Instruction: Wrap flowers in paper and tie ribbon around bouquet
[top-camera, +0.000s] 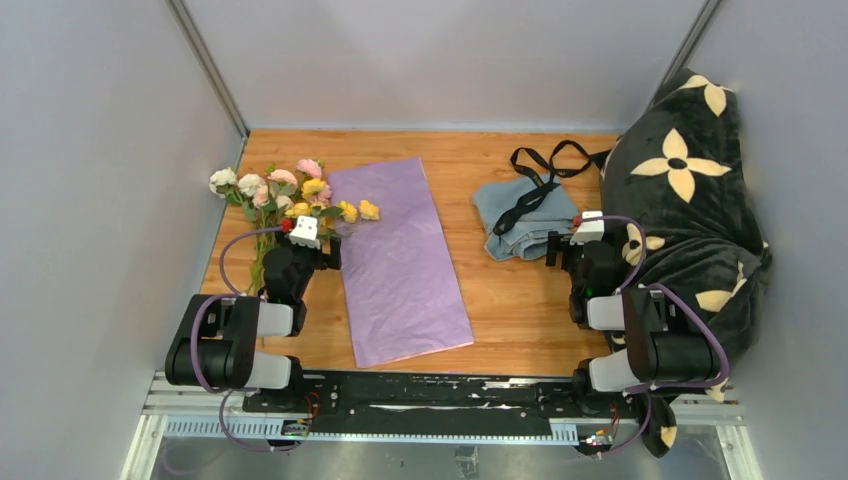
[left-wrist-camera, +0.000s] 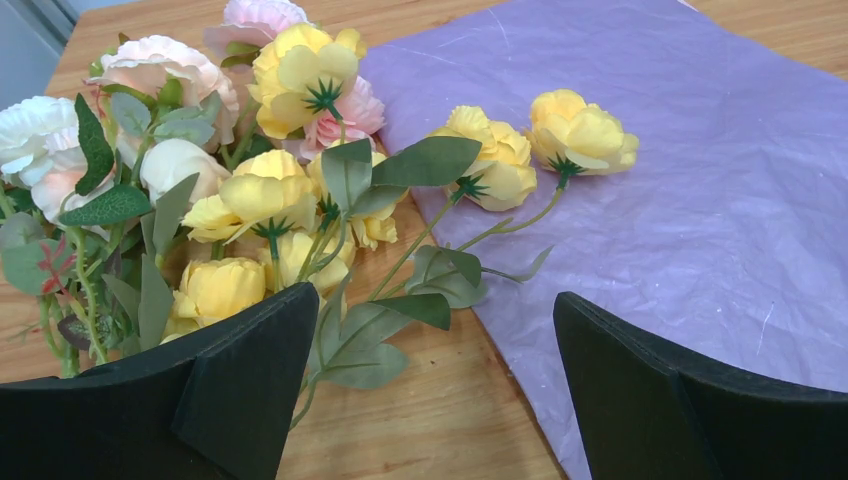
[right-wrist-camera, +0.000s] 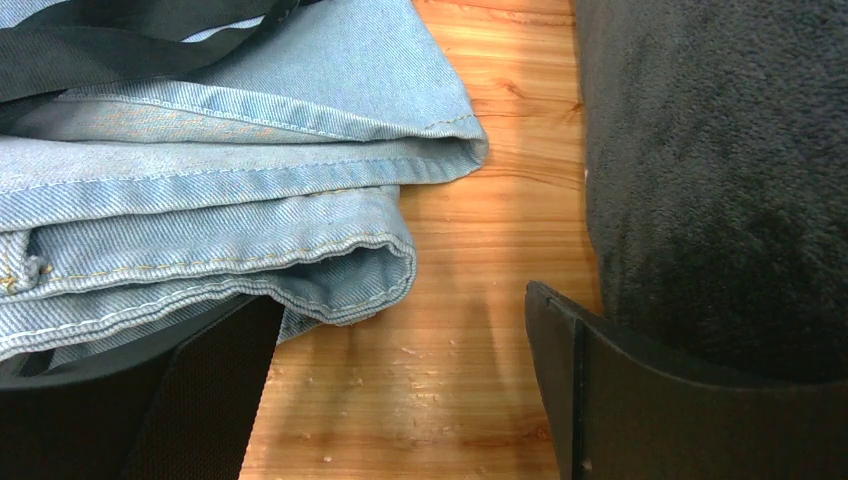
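On the wooden worktop (top-camera: 500, 310), between grey walls, the items stand as follows.

Item 1: small bunch of pink, white and yellow flowers (top-camera: 290, 195) on thin green stems with green leaves. It lies loose at the left side, blooms toward the far edge, stems running back toward the left arm. Two yellow blooms rest on the left margin of item 2; the others lie on bare wood. No wrapping is around the stems.

Item 2: large thin crinkled sheet of paper (top-camera: 400, 260), lavender face up. It lies flat and unfolded at the middle of the worktop, long side running near to far.

Item 3: long narrow black ribbon (top-camera: 540, 175), floppy. It lies at the far right, looped on the wood and trailing across item 4, well apart from the flowers.

Item 4: folded pale blue denim cloth (top-camera: 525, 220), right of the paper, hems stacked in layers.

Item 5: black plush blanket (top-camera: 690, 200) with cream flower shapes, heaped along the right edge.

Item 6: left claw (left-wrist-camera: 430, 330), jaws spread wide and holding nothing. It hangs over the leaves and stems just beside the paper's left edge.

Item 7: right claw (right-wrist-camera: 400, 320), jaws spread wide and holding nothing. It is low over the bare strip of wood between the denim cloth and the blanket, one finger at the cloth's folded edge, the other beside the plush.
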